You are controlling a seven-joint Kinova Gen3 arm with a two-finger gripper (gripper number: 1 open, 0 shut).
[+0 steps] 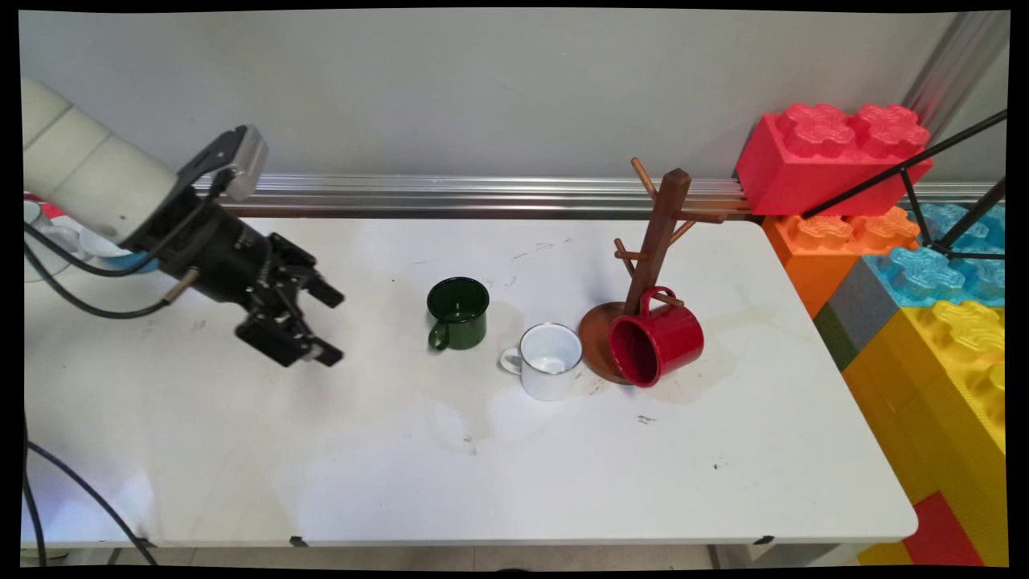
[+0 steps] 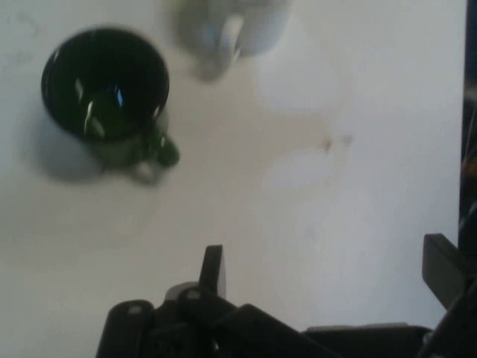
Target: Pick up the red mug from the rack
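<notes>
I see the gripper (image 1: 309, 320) spread wide, holding nothing, above the surface (image 1: 482, 466). At its 3 o'clock stands the green mug (image 1: 458, 314), then the white mug (image 1: 551, 360), then the red mug (image 1: 655, 338) on the wooden mug tree (image 1: 655, 241).

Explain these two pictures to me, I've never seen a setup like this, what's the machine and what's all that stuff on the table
The machine is a white robot arm ending in a black two-finger gripper, its hand. The wide picture comes from a fixed camera looking down across a white table. The darker picture comes from a camera on the hand itself, looking along the fingers, which rise from its bottom edge.

The gripper is open and holds nothing; it hangs above the table's left part. Nearest to it stands a green mug, upright. Beyond that stands a white mug, also upright, and a brown wooden mug stand with a red mug hanging tilted from a low peg. Big coloured toy blocks are stacked off the table's right end.
</notes>
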